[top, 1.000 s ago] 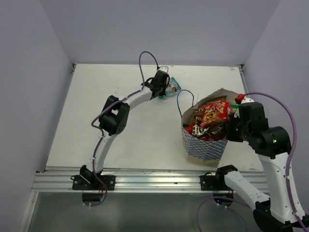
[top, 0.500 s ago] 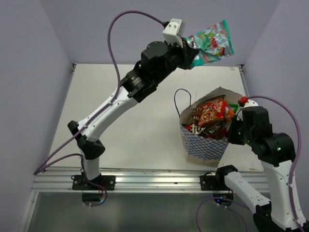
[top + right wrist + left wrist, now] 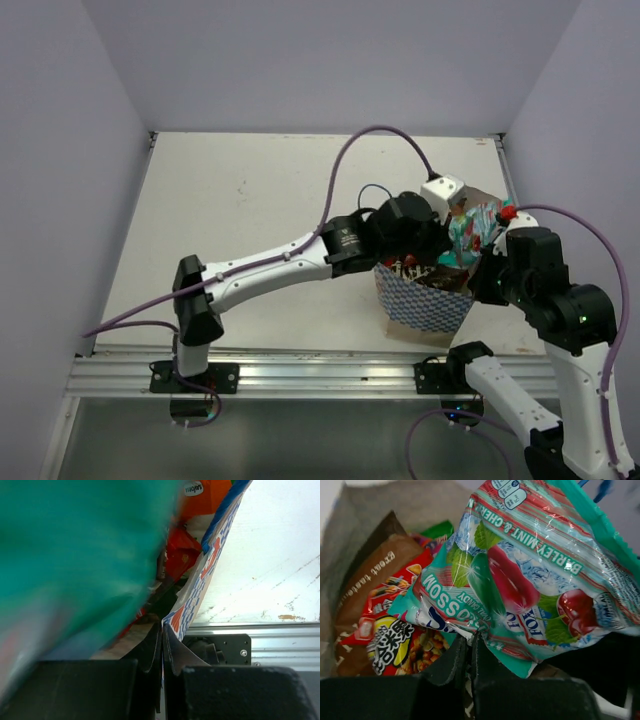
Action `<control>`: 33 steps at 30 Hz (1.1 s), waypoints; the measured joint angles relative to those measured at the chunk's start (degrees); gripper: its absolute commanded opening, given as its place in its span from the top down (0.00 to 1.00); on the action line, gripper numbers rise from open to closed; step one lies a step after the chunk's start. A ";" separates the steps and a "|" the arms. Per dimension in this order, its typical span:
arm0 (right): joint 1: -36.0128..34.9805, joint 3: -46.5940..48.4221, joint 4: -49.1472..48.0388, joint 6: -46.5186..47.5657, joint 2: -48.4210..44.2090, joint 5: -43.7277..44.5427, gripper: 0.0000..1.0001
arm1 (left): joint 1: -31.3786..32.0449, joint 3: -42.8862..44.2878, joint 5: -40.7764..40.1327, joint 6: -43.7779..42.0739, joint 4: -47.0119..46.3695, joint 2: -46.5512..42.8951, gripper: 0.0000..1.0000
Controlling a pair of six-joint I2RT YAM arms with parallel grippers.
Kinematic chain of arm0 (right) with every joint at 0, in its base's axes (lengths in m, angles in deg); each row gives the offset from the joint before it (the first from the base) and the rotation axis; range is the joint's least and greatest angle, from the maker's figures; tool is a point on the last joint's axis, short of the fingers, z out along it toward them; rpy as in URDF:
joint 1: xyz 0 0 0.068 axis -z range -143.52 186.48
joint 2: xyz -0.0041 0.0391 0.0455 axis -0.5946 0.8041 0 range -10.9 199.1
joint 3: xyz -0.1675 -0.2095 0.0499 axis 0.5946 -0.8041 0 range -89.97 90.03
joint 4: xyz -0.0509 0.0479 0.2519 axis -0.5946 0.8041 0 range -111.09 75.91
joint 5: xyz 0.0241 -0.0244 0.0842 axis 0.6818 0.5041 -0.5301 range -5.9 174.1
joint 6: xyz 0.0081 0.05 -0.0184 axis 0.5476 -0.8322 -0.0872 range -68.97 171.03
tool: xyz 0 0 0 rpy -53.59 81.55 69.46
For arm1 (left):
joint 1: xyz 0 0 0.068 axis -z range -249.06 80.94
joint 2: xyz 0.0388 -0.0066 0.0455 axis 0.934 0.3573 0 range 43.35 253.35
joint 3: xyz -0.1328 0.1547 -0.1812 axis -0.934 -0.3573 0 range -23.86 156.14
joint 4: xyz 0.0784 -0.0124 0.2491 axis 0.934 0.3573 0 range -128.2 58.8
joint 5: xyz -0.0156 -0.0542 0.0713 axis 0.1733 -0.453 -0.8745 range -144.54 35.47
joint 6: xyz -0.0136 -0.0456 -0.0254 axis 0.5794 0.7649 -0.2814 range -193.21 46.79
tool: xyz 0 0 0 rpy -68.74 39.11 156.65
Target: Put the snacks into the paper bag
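The paper bag [image 3: 425, 305], white with blue chequered sides, stands at the right of the table with several packets inside. My left gripper [image 3: 443, 232] reaches over its mouth and is shut on a teal sweet packet [image 3: 468, 230], pinched by its bottom edge; the packet [image 3: 530, 575] fills the left wrist view above my gripper [image 3: 470, 645]. Below it lie a red packet [image 3: 385, 630] and a brown crisp bag [image 3: 365, 575]. My right gripper [image 3: 487, 268] is shut on the bag's right rim, with the chequered wall [image 3: 200, 595] between the jaws of the gripper [image 3: 163, 640].
The metal rail [image 3: 300, 372] with both arm bases runs along the near table edge. Grey walls close the table's left, back and right. The bag's blue string handle [image 3: 375, 192] sticks up behind my left wrist.
My left arm has swung the teal packet from the table's back up and over to the bag's mouth. My right gripper has kept hold of the bag's rim.
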 measured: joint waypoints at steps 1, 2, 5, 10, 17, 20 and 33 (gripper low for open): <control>0.00 0.00 0.13 0.07 -0.11 -0.04 1.00 | 0.31 -1.03 0.04 0.13 2.14 1.42 1.00; 0.00 0.00 0.35 0.11 -0.26 -0.24 1.00 | 0.48 -1.05 0.04 0.13 3.54 3.04 1.00; 0.00 0.00 0.39 0.39 -0.26 -0.42 1.00 | 0.85 1.62 -0.20 -0.26 6.51 6.93 1.00; -0.04 0.00 0.26 0.63 -0.39 -1.01 1.00 | 1.66 5.49 -3.48 -1.42 12.52 7.63 1.00; -0.04 0.00 0.04 0.63 -1.18 -1.40 1.00 | 3.45 4.04 -10.69 -3.63 14.45 5.22 0.42; -0.04 0.00 -0.07 0.66 -1.46 -1.49 1.00 | 4.09 4.92 -14.19 -4.90 15.17 2.95 0.00; -0.04 0.00 -0.13 0.66 -1.40 -1.51 1.00 | 3.17 0.24 -37.33 -1.40 15.06 -18.25 0.00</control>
